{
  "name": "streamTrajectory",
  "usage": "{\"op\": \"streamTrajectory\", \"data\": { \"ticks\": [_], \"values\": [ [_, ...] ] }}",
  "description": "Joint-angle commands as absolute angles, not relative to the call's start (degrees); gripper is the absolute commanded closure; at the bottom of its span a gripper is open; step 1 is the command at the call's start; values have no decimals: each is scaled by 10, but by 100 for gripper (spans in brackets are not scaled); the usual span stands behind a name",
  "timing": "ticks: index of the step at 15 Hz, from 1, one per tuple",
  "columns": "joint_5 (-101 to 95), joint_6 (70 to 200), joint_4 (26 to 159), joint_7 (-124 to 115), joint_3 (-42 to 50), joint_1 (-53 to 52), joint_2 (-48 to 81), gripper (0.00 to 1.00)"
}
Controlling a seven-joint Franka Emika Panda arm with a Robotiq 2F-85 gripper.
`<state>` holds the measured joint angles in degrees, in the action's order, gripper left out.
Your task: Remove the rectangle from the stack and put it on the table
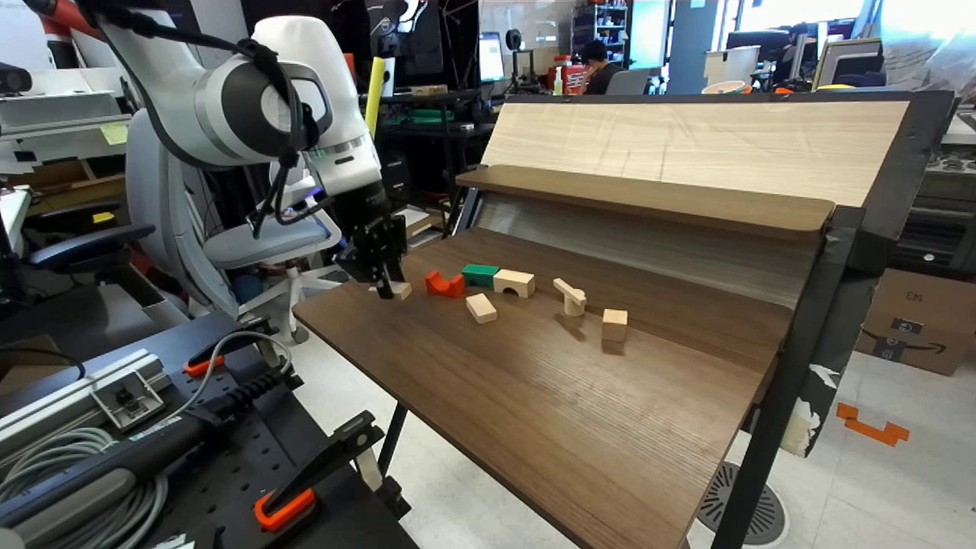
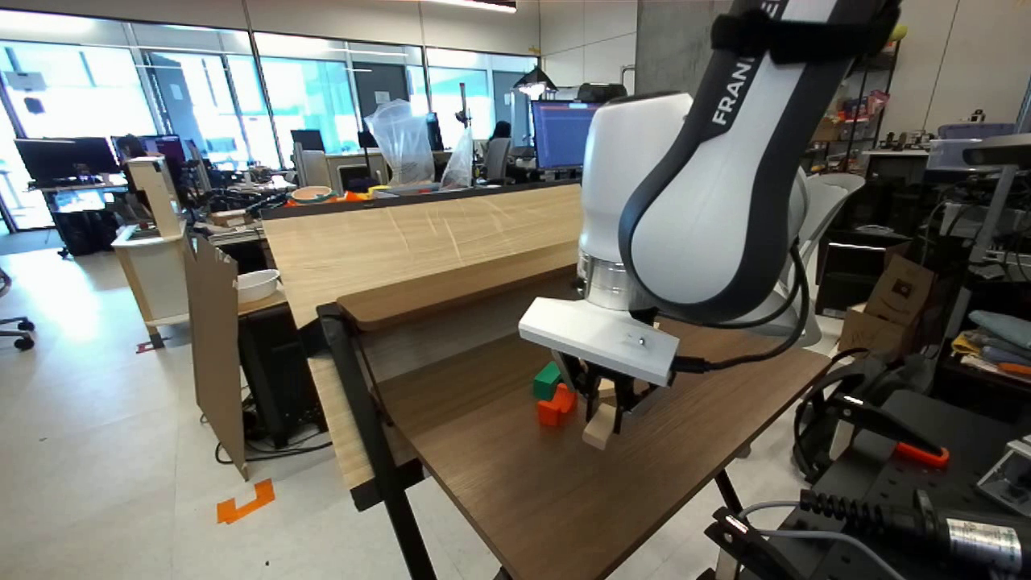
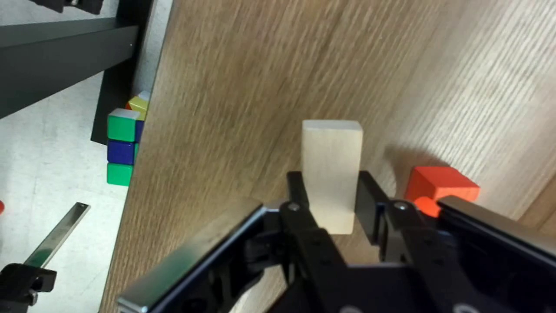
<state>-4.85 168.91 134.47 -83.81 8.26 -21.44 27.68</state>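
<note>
My gripper [image 1: 390, 284] is shut on a tan rectangular block [image 3: 332, 161], its two fingers on the block's long sides. The block also shows below the fingertips in an exterior view [image 2: 599, 428]. It is low over the dark brown table [image 1: 549, 412]; I cannot tell whether it touches the wood. An orange-red block [image 1: 444, 284] with a curved cut-out stands on the table beside the green block [image 1: 480, 275]. It also shows right of the fingers in the wrist view [image 3: 451, 180]. A pile with green under orange-red does not show; these two sit side by side.
A tan arch [image 1: 514, 283] stands against the green block. A tan block [image 1: 481, 308], a cylinder [image 1: 573, 306] with a flat tan piece on top, and a tan cube [image 1: 614, 325] are on the table. A raised shelf [image 1: 648, 198] runs along the back.
</note>
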Motion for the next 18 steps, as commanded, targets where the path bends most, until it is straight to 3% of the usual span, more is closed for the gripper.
{"op": "streamTrajectory", "data": {
  "ticks": [1,2,3,4,6,10,12,15,16,18],
  "values": [
    [-16,1715,1373,-833,73,-217,269,92],
    [-12,1716,1377,-833,71,-218,269,92],
    [-8,1718,1379,-833,70,-218,270,84],
    [-3,1719,1381,-834,68,-219,271,43],
    [2,1720,1383,-833,68,-220,272,35],
    [-5,1740,1389,-829,83,-231,262,5],
    [-10,1744,1399,-817,91,-235,240,0],
    [-21,1715,1423,-759,86,-220,173,0],
    [-4,1728,1383,-781,89,-228,242,0],
    [-10,1724,1398,-767,88,-225,208,0]
  ]
}}
